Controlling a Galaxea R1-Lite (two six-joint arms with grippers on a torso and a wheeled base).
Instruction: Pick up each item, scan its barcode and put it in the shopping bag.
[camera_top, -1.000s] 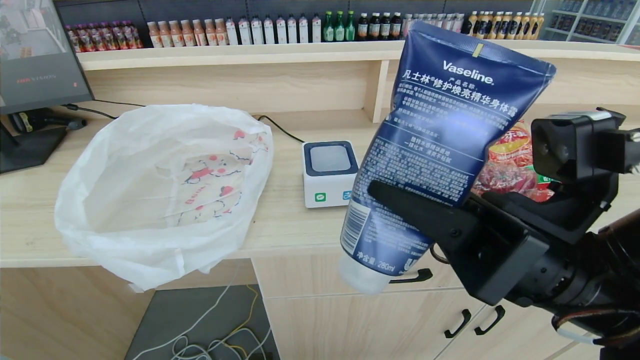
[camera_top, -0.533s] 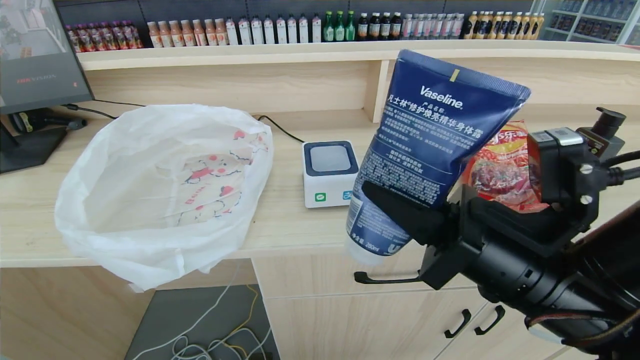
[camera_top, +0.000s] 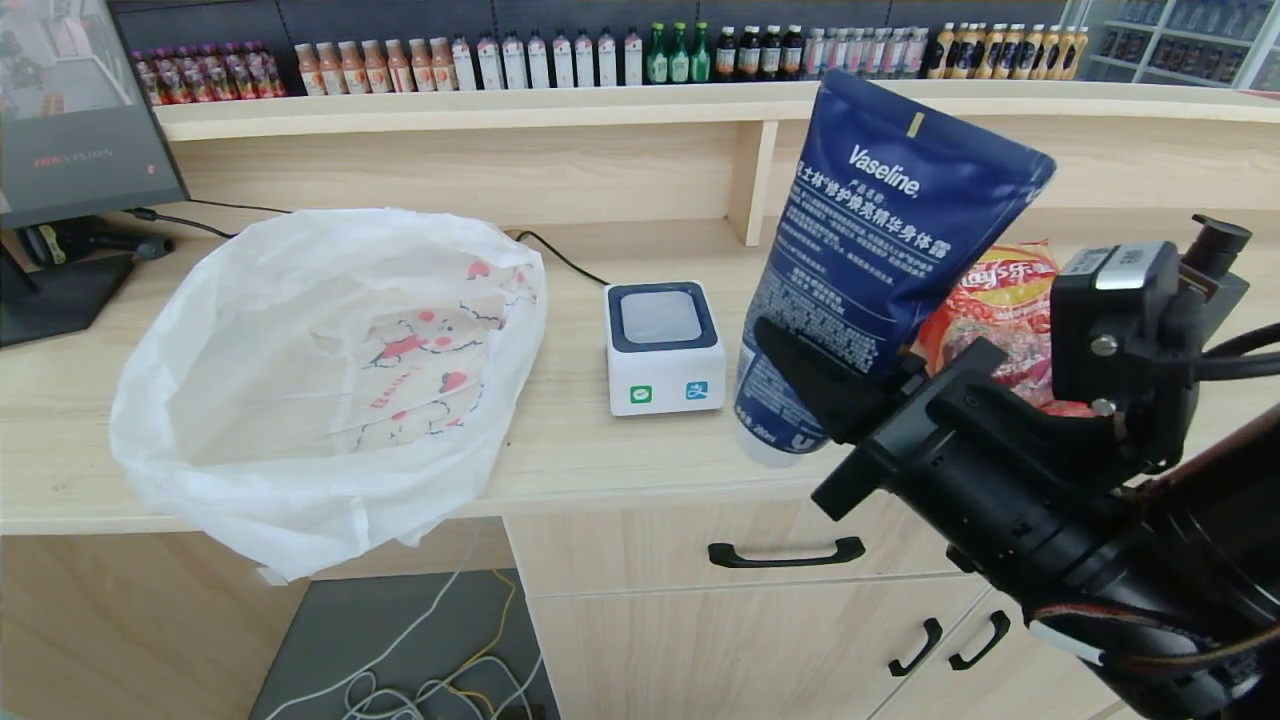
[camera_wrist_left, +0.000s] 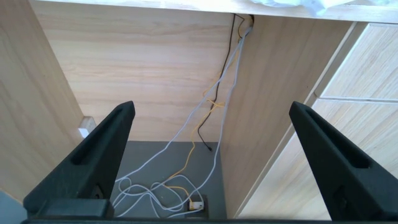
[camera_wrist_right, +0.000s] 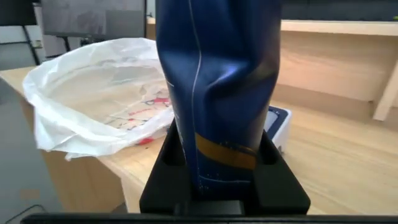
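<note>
My right gripper (camera_top: 850, 385) is shut on a dark blue lotion tube (camera_top: 880, 250), held cap-down and leaning right, just right of the white barcode scanner (camera_top: 662, 345). Up close in the right wrist view the blue tube (camera_wrist_right: 217, 87) is pinched between the black fingers (camera_wrist_right: 168, 155), with the scanner (camera_wrist_right: 277, 124) behind it. The white shopping bag (camera_top: 320, 370) gapes open on the counter's left half; its rim (camera_wrist_right: 74, 134) also appears in the right wrist view. My left gripper (camera_wrist_left: 211, 162) is open, hanging low beneath the counter above loose cables.
A red snack packet (camera_top: 1005, 310) lies on the counter behind my right arm. A monitor (camera_top: 70, 110) and handheld scanner stand at far left. A raised shelf with bottles (camera_top: 600, 60) runs along the back. Drawers with black handles (camera_top: 785, 553) sit below.
My right gripper carried the tube away from the camera and down toward the counter beside the scanner, rolling so the barcode panel no longer faces the head view. The bag and scanner stayed put.
</note>
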